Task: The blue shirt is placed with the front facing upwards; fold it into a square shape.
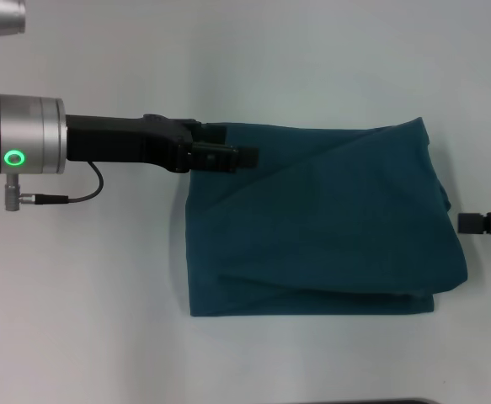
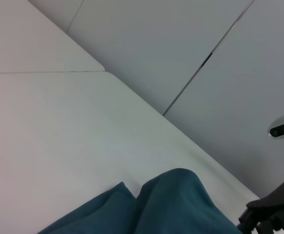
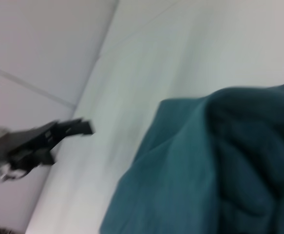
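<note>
The blue shirt [image 1: 321, 223] lies on the white table, folded into a rough square with plain teal cloth up; no lettering shows. My left gripper [image 1: 238, 145] is open at the shirt's far left corner, its fingers over the cloth's edge and holding nothing that I can see. My right gripper [image 1: 483, 223] is just off the shirt's right edge, apart from the cloth. In the left wrist view the shirt [image 2: 171, 207] fills the lower part, with the right gripper [image 2: 271, 212] beyond it. In the right wrist view the shirt [image 3: 215, 165] is close and the left gripper [image 3: 49, 139] is farther off.
The white table [image 1: 93, 303] lies all around the shirt. My left arm's silver link with a green light [image 1: 14, 157] and a cable [image 1: 85, 189] reach in from the left. A dark edge [image 1: 397, 401] shows at the near rim.
</note>
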